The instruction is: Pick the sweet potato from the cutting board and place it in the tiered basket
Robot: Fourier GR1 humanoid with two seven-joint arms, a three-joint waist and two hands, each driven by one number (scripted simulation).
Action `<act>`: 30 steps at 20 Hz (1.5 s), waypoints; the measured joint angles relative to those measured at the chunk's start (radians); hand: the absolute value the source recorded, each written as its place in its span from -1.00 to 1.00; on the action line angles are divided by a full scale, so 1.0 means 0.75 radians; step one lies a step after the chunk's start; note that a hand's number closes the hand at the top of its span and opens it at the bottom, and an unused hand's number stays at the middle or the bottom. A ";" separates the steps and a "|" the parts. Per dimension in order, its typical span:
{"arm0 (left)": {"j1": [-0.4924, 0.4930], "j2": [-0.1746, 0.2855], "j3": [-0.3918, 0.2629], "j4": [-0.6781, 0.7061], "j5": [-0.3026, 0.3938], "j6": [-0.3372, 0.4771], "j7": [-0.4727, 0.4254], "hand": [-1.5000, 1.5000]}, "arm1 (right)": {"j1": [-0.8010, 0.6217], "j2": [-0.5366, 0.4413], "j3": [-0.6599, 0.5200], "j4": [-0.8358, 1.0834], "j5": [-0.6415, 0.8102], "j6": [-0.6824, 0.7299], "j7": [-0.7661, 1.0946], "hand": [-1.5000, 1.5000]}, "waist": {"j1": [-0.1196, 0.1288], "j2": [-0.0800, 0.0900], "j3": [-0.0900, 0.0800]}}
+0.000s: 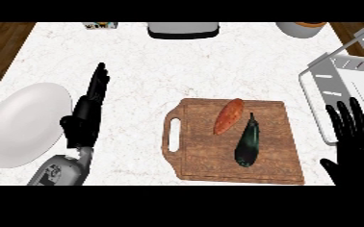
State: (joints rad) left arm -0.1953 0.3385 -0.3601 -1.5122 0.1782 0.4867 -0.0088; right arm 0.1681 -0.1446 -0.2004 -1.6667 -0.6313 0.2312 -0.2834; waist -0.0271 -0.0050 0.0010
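Note:
An orange sweet potato [229, 116] lies on the wooden cutting board [210, 158], in its upper middle part. Right beside it on the board lies a dark eggplant [247, 144]. The tiered basket [328, 77], a grey wire frame, stands at the right edge of the counter. My right hand [348, 144] is at the lower right, just past the board's right edge, fingers straight and spread, holding nothing. My left hand [86, 111] rests at the left with fingers straight, pointing away from me, well clear of the board.
A white plate [28, 122] sits at the far left next to my left hand. Along the back edge stand a grey appliance [183, 30], a small box [99, 25] and a bowl [302, 29]. Wooden floor shows past the counter's corners.

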 measured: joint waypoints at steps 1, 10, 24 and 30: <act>-0.005 0.008 0.008 -0.005 0.004 -0.005 0.011 0.00 | 0.038 -0.044 -0.005 -0.043 0.038 0.005 0.014 -1.00 | -0.002 -0.001 -0.001; -0.013 -0.002 -0.002 -0.007 -0.009 -0.011 0.023 0.00 | 0.176 -0.526 -0.008 -0.407 0.564 -0.034 0.300 -1.00 | 0.006 0.001 -0.012; -0.047 -0.045 -0.016 0.006 -0.045 -0.047 0.030 0.00 | -0.285 -0.772 0.418 -0.883 0.921 -0.098 1.501 -1.00 | 0.075 0.012 -0.007; -0.039 -0.056 0.018 -0.008 -0.059 -0.067 0.050 0.00 | -0.607 -0.662 0.652 -0.776 0.990 -0.072 1.745 -1.00 | 0.064 0.009 -0.005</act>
State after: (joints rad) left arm -0.2245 0.2965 -0.3463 -1.5183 0.1338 0.4368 0.0288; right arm -0.2868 -0.6413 0.2889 -2.2490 0.1111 0.1770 1.0254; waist 0.0211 0.0020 -0.0027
